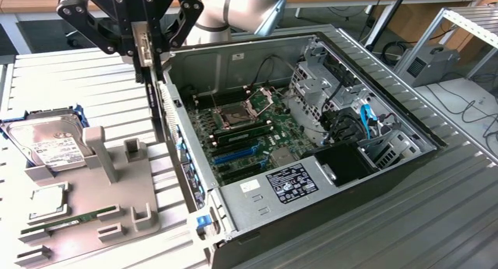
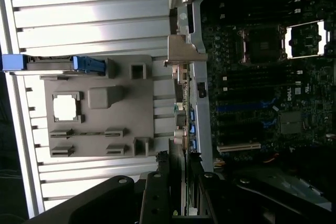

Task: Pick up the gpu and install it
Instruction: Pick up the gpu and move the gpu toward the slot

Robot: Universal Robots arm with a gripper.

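My gripper (image 1: 146, 44) hangs above the rear wall of the open computer case (image 1: 404, 114), shut on the gpu (image 1: 155, 94). The gpu is a thin dark card held on edge, pointing downward, with its silvery bracket (image 2: 184, 51) at the far end from the fingers. In the wrist view the gpu (image 2: 185, 103) runs along the case's rear edge, between the grey holder and the motherboard (image 2: 262, 87), with the gripper (image 2: 181, 182) clamped on its near end. The blue expansion slots (image 1: 233, 155) lie inside the case, just to the exterior view's right of the card.
A grey parts holder (image 1: 116, 181) at the exterior view's left carries a hard drive (image 1: 51, 143), a processor (image 1: 48, 202) and a green memory stick (image 1: 66, 222). The case holds a power supply (image 1: 288, 184), drive cages (image 1: 315, 88) and blue cables (image 1: 365, 120).
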